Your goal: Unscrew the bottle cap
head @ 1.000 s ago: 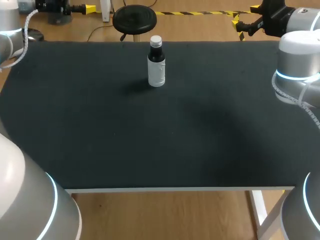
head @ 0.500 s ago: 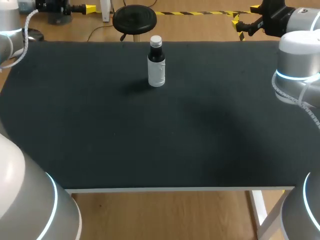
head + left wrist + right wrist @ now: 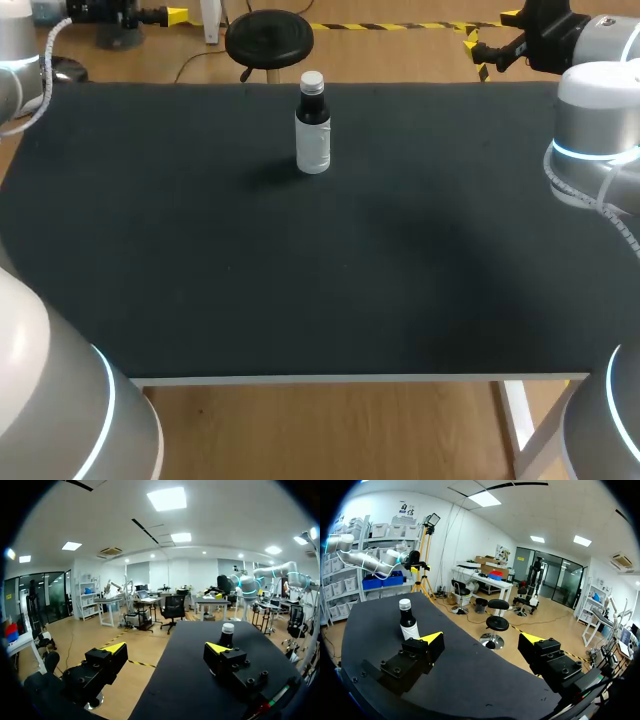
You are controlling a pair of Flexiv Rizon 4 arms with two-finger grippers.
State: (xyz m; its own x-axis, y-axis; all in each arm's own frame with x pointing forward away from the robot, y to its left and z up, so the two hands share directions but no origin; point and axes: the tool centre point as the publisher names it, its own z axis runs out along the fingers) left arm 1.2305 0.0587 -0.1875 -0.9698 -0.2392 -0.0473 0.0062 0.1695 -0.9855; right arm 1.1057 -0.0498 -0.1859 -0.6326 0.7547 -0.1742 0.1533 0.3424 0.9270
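Note:
A small dark bottle (image 3: 312, 128) with a white label and a white cap (image 3: 312, 80) stands upright near the far edge of the black table (image 3: 300, 290), in the middle. My left gripper (image 3: 172, 16) hovers past the far left corner and is open. In the left wrist view the bottle (image 3: 226, 637) shows ahead, just behind one finger of the open gripper (image 3: 166, 648). My right gripper (image 3: 492, 32) hangs beyond the far right corner, also open. From the right wrist the bottle (image 3: 408, 622) stands ahead, off to one side of the empty gripper (image 3: 480, 638).
The table's dark surface stretches wide around the bottle, and its white front edge (image 3: 360, 379) runs along the near side. Both arms' thick grey links stand at the near left (image 3: 60, 400) and at the right (image 3: 596, 130).
My left arm's upper link at the far left corner has shifted slightly. The bottle and the right arm have kept still.

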